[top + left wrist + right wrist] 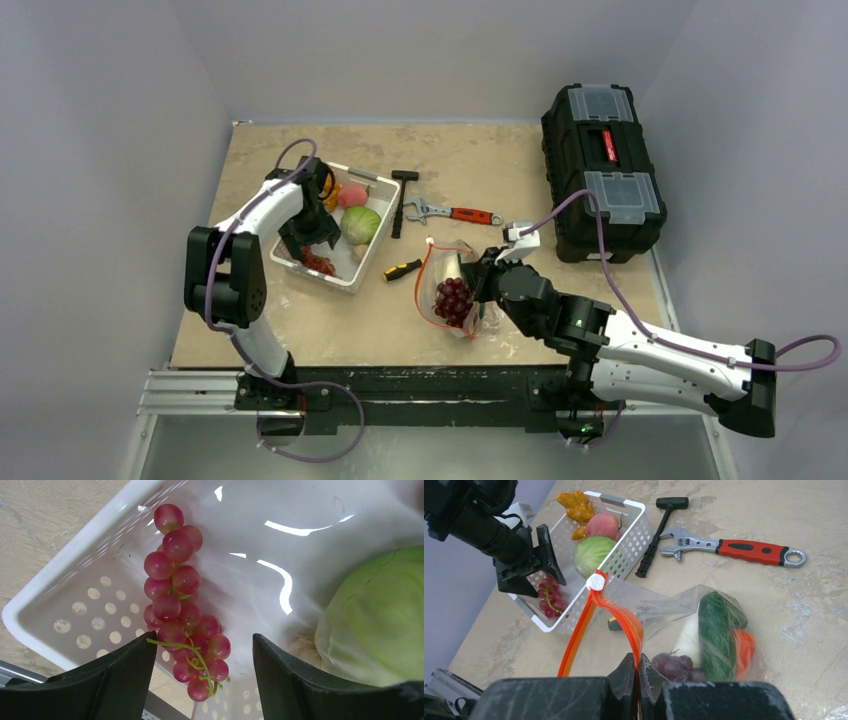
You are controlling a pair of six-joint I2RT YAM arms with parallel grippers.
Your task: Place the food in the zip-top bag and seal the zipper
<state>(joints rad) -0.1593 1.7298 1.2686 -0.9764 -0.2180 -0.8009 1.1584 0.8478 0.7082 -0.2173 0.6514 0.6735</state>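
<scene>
1. The left end effector (pixel 202 667) hangs inside the white slotted basket (pixel 85 615). Its jaws stand well apart, one finger on each side of a bunch of red grapes (pixel 182 605), and they are not closed on it.
2. A green cabbage (pixel 380 615) lies in the same basket, just beside the grapes. A pink peach (pixel 602 526) and some orange pieces (pixel 576 507) sit at the basket's far end.
3. The right end effector (pixel 636 667) is fully closed, pinching the red-orange zipper strip (pixel 583 625) of the zip-top bag (pixel 659 605). A white slider (pixel 595 583) sits at the strip's far end.
4. The bag rests on the worktop (pixel 480 160) to the right of the basket, with its mouth held open in a loop. Inside it are dark purple grapes (pixel 671 666), a white radish (pixel 686 632), a green striped vegetable (pixel 716 625) and an orange carrot (pixel 744 647).
5. Beyond the bag lie a black hammer (pixel 659 525) and a red-handled adjustable wrench (pixel 734 547). A yellow-and-black screwdriver (pixel 402 269) lies between the basket and the bag.
6. A black toolbox (pixel 600 170) stands shut at the far right.
</scene>
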